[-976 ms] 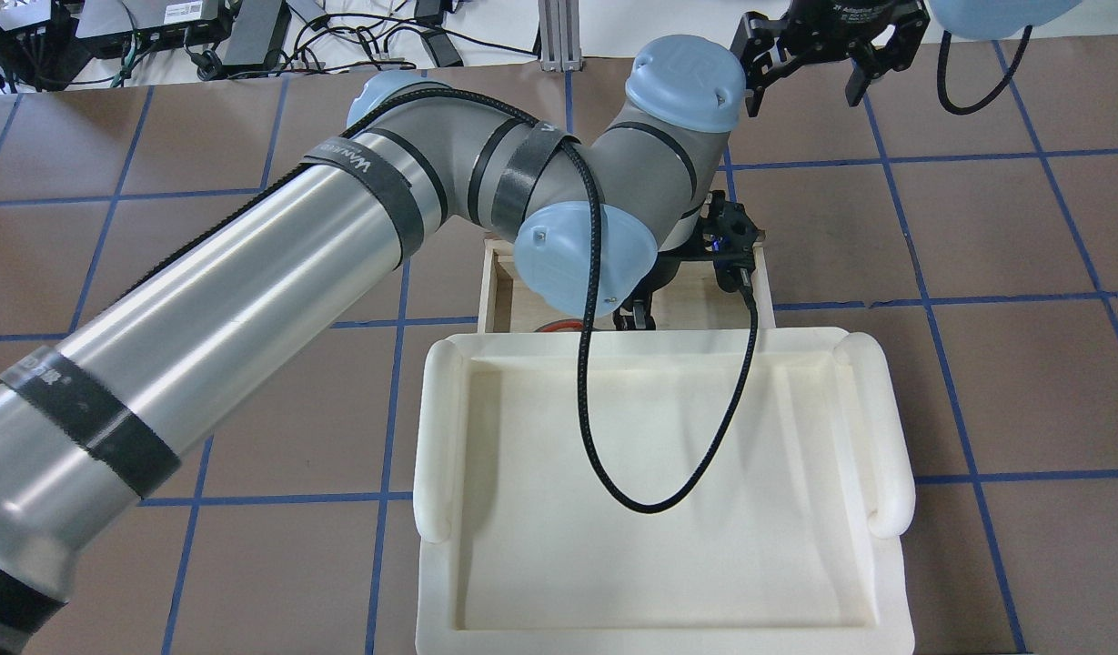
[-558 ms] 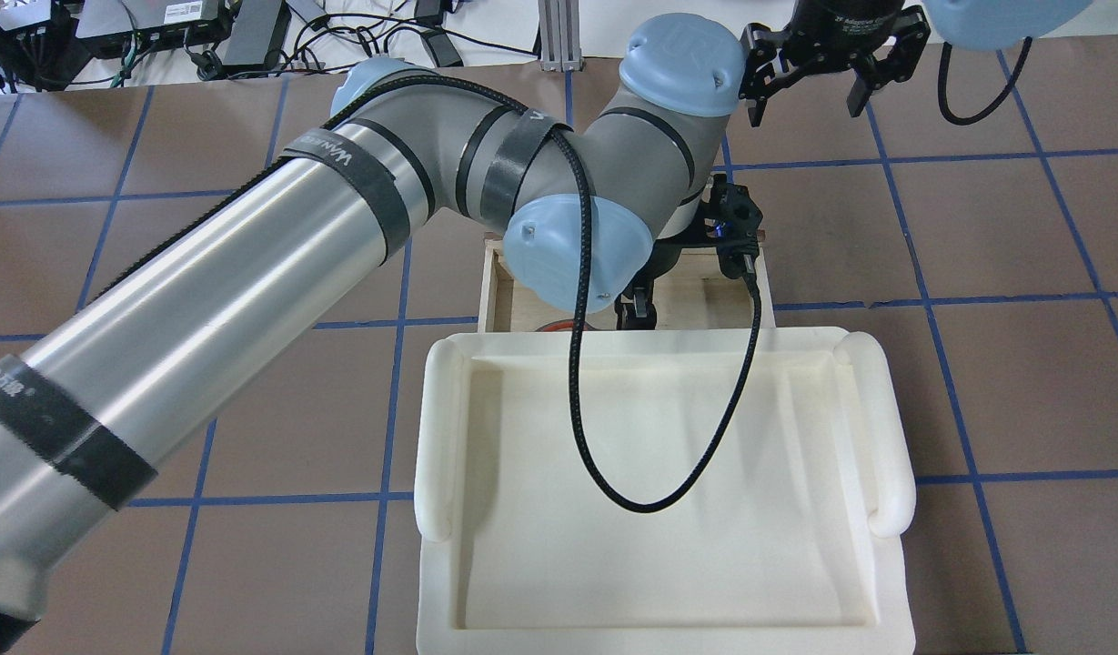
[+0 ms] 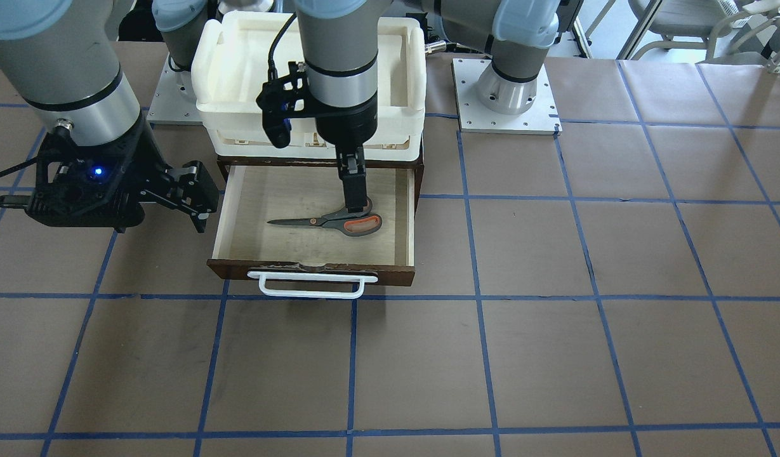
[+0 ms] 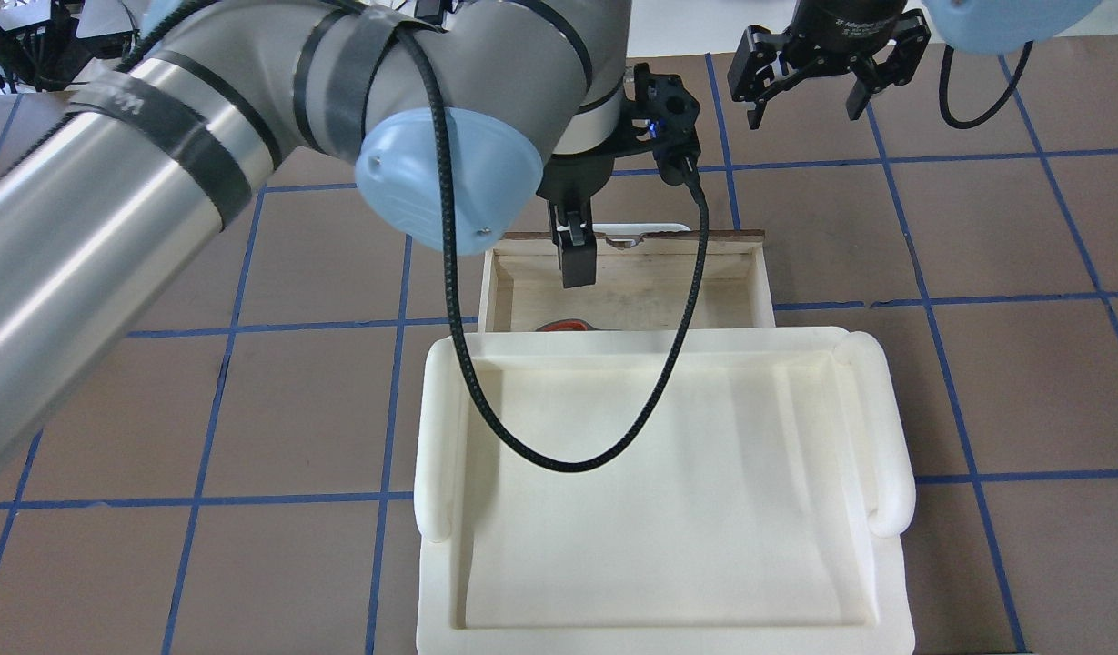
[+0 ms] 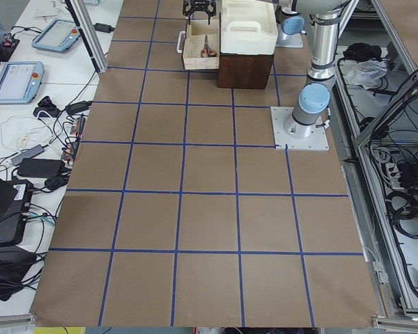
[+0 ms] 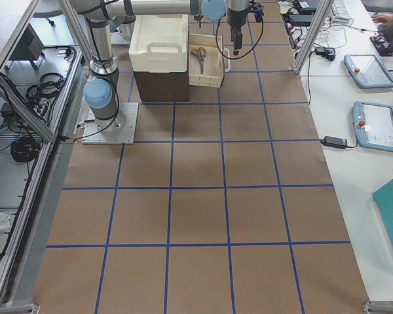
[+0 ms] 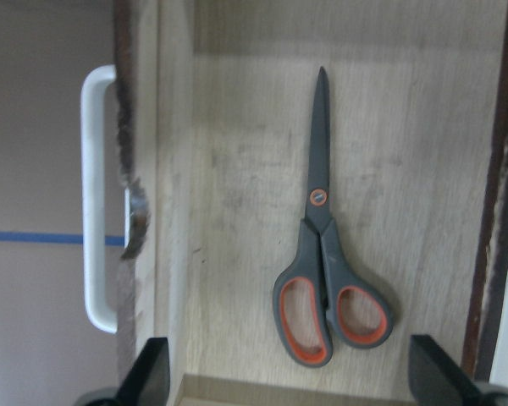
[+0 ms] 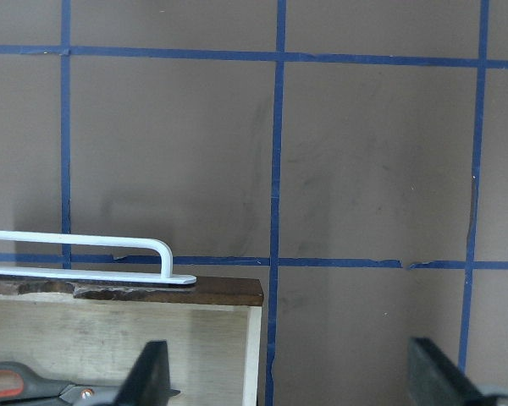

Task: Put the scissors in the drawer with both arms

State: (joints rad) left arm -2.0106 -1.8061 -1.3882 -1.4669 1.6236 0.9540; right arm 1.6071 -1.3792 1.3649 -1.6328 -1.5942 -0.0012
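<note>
Front-facing view: you're looking at one pair of scissors (image 3: 329, 221) lying flat on the floor of the one drawer (image 3: 396, 276), mid-frame, with the blades pointing frame-left and the orange loops toward the right. The drawer is standing open, its one white handle (image 3: 310, 294) facing the bottom of the frame. The left gripper (image 3: 359, 204) is hanging straight over the loops, seen edge-on, so you're not getting jaw width from this angle. The right gripper (image 3: 199, 203) is sitting at frame-left, just beside the drawer's side wall, jaws spread and holding nothing. It's likely waiting clear so it isn't crowding the drop. One white foam tray (image 3: 205, 95) is sitting above the drawer, top of frame. Overhead view: the tray is hiding most of the drawer and only an orange sliver of the scissors is showing at the tray's upper edge; you're counting two arms (image 4: 113, 182) and two grippers. Side views: the scissors are showing inside the drawer near the top of frame, and the grippers are too small to read. Left wrist view: the fingers (image 7: 152, 376) are sitting at the bottom corners, wide apart, with the scissors lying free beyond them, so this gripper is gripping nothing. Right wrist view: the jaws are standing wide too, with the drawer corner and handle at lower left. You're likely looking at placement done, with the drawer open.
</note>
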